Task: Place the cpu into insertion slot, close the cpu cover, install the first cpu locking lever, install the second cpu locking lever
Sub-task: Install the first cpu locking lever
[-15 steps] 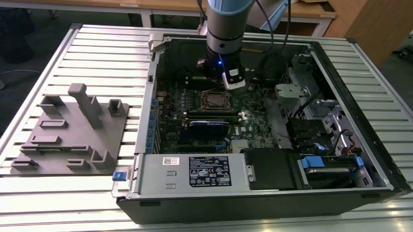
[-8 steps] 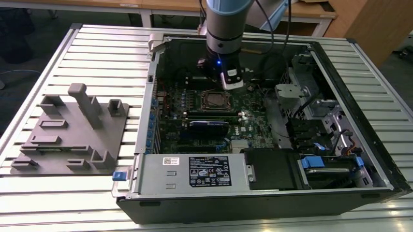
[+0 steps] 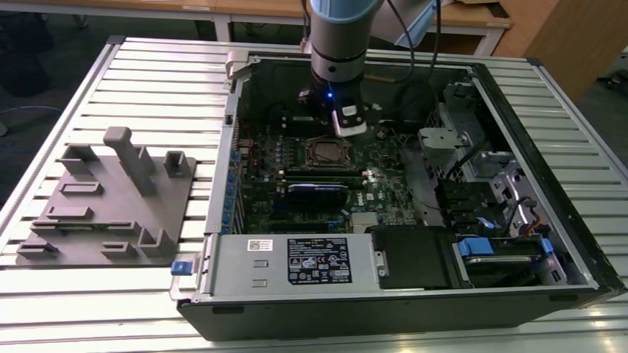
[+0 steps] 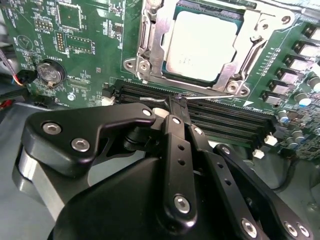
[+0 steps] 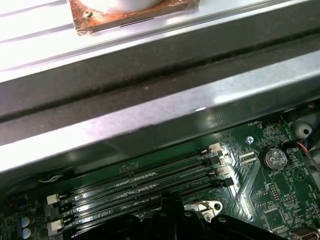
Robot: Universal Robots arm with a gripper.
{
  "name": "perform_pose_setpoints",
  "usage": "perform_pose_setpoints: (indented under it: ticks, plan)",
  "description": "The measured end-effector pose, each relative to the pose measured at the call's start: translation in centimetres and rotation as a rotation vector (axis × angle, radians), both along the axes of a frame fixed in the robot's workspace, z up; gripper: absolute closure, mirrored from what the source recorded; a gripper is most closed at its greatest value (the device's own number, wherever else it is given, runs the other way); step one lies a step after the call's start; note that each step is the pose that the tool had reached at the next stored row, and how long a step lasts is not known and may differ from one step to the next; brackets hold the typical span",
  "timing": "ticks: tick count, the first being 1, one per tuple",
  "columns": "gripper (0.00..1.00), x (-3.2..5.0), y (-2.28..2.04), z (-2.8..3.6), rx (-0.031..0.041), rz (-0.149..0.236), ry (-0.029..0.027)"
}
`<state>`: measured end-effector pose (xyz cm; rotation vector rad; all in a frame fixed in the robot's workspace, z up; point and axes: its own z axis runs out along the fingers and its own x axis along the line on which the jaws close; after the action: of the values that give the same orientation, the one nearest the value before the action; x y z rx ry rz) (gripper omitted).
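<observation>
Item: 1 open computer case [image 3: 393, 294] lying on a slatted table [image 3: 147, 73], with the insertion slot [image 3: 329, 153] on its green board taken as reference. The cpu [image 4: 200, 45] sat inside the insertion slot, silver face up. The cpu cover [image 4: 150, 40] lay flat over the insertion slot, its window framing the chip. 1 thin locking lever [image 4: 210, 95] ran along the edge of the insertion slot nearest the memory slots [image 4: 225, 117]. The gripper [image 4: 175, 102] stood just beside that same edge, fingers drawn narrow with no visible gap, tips touching the lever; whether they pinched it or only pressed on it could not be told. In the exterior view the gripper [image 3: 351, 129] hung just above the far corner of the insertion slot. 1 coin battery [image 4: 48, 72] lay on the board well apart from the insertion slot. 1 grey fixture block [image 3: 108, 198] stood outside the case, far from the insertion slot toward the exterior view's left.
</observation>
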<state>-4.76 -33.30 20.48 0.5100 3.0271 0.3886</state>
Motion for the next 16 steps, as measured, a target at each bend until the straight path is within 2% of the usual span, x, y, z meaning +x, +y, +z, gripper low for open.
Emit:
perform_pose_setpoints:
  ticks: [5,7,10,14,16]
  plan:
    - [0.89,-0.04,0.14,-0.04,0.0000,-0.016,0.0000]
    - [0.89,-0.06,0.15,-0.07,0.0001,-0.017,-0.0023]
    - [0.89,-0.13,0.16,-0.13,0.0001,-0.017,-0.0139]
    - [0.89,-0.19,0.15,-0.14,0.0002,-0.017,-0.0238]
    - [0.89,-0.24,0.15,-0.15,0.0006,-0.017,-0.0334]
